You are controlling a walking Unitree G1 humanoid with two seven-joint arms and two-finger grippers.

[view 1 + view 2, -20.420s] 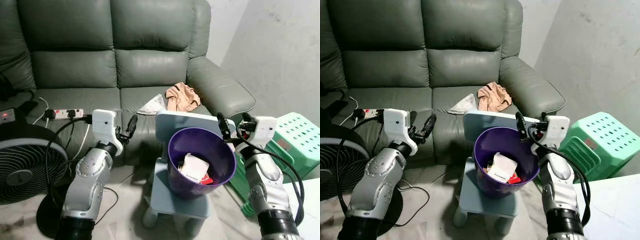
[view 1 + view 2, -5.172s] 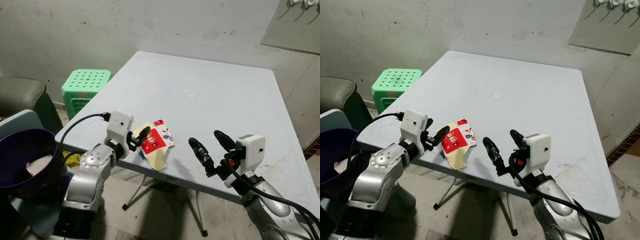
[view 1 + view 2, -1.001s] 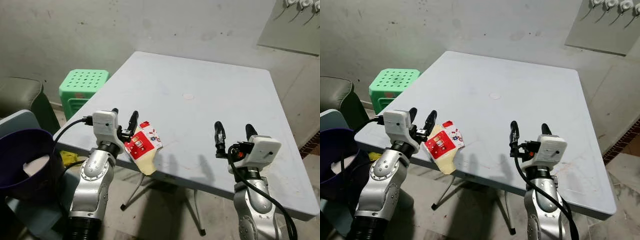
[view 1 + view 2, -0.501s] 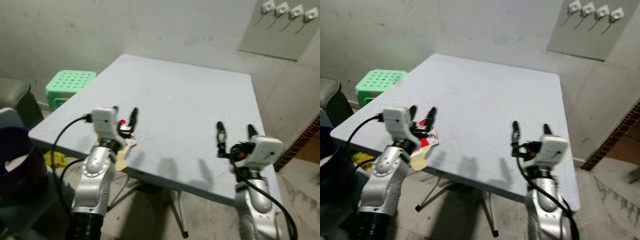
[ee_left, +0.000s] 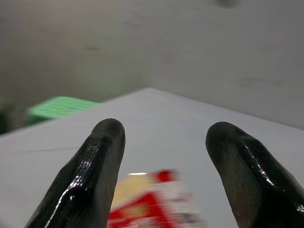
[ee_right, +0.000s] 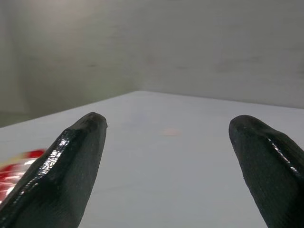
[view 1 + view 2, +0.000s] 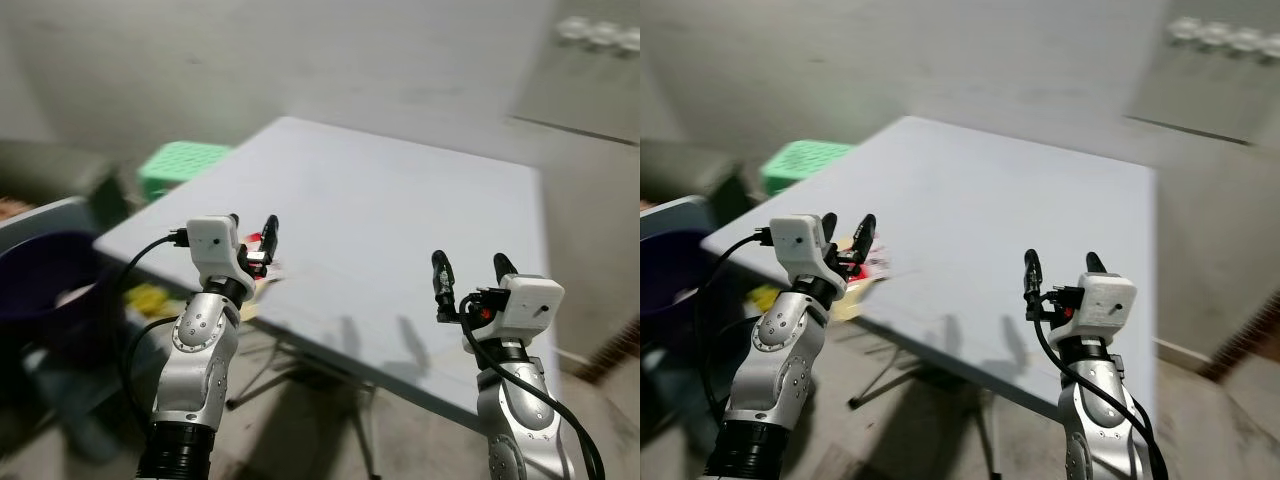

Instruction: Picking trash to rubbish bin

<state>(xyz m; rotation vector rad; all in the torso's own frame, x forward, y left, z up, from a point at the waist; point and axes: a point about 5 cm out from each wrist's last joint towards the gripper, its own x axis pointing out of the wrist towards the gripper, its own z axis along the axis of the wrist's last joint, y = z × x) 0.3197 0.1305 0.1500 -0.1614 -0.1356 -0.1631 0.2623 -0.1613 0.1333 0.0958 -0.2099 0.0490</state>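
A flattened red-and-cream carton [image 7: 264, 268] lies at the near left edge of the pale blue table [image 7: 400, 220]. My left gripper [image 7: 252, 226] is held just above and before it, open, with nothing between the fingers. In the left wrist view the carton [image 5: 152, 204] lies low between the two fingers [image 5: 95, 171]. My right gripper [image 7: 468, 264] is raised over the table's near right part, open and empty. The purple bin [image 7: 45, 275] stands blurred on a small pale blue stool at the far left. The pictures are smeared by motion.
A green plastic stool [image 7: 185, 160] stands beyond the table's left corner. The edge of a dark sofa [image 7: 60, 165] is at the far left. Folding table legs [image 7: 300, 370] and bare concrete floor lie under the near edge. A grey wall is behind.
The whole picture has swung, so the camera moved; the bin and sofa edge are in view again at the left. Both grippers stay raised and open. The carton lies where it was.
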